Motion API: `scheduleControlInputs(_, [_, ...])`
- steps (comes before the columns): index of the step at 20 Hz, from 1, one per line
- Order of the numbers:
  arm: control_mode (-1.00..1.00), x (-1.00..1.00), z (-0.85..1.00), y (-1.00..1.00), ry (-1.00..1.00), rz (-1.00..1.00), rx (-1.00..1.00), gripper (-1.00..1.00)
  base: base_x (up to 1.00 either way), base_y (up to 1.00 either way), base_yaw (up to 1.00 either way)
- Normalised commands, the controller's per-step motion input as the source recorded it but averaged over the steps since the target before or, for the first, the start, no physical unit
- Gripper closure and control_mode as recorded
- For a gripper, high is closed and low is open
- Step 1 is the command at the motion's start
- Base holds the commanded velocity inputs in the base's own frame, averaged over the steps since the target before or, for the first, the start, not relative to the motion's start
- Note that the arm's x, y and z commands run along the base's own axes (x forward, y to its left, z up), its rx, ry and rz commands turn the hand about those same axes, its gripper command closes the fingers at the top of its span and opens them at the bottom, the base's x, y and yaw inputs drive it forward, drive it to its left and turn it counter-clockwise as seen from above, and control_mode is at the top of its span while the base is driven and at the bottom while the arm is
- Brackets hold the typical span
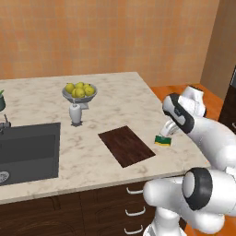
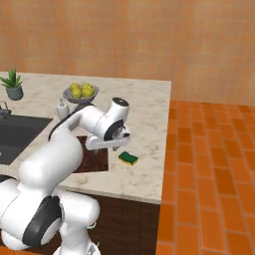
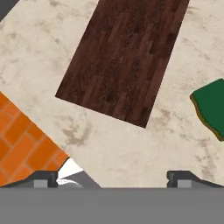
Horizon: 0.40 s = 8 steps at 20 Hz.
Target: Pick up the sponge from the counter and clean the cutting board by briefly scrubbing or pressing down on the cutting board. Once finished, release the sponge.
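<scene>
On the counter (image 1: 115, 92), near its right-hand edge, the sponge (image 1: 162, 140) lies flat with its dark green layer facing up. It sits just beside the cutting board (image 1: 126, 145), apart from it, with a strip of bare marble between the two. The board lies flat near the front edge of the counter, to the right of the sink basin (image 1: 27, 152). The gripper (image 1: 167, 129) hangs above the counter close to the sponge and slightly off to one side of it. In the hand view the two fingertips (image 3: 43, 178) stand far apart with nothing between them: jaws wide, holding nothing. Behind the board stand a bowl of lemons (image 1: 79, 91) and a white dispenser (image 1: 75, 113).
</scene>
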Motion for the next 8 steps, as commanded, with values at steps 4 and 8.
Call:
scheduleControlInputs(4, [-1.0, -0.98, 0.49, 0.08, -0.01, -0.14, -0.12, -1.0, 0.0, 0.0, 0.0])
scheduleControlInputs(8, [-1.0, -0.77, 0.66, 0.08, -0.02, -0.09, -0.1, -1.0, 0.0, 0.0, 0.0])
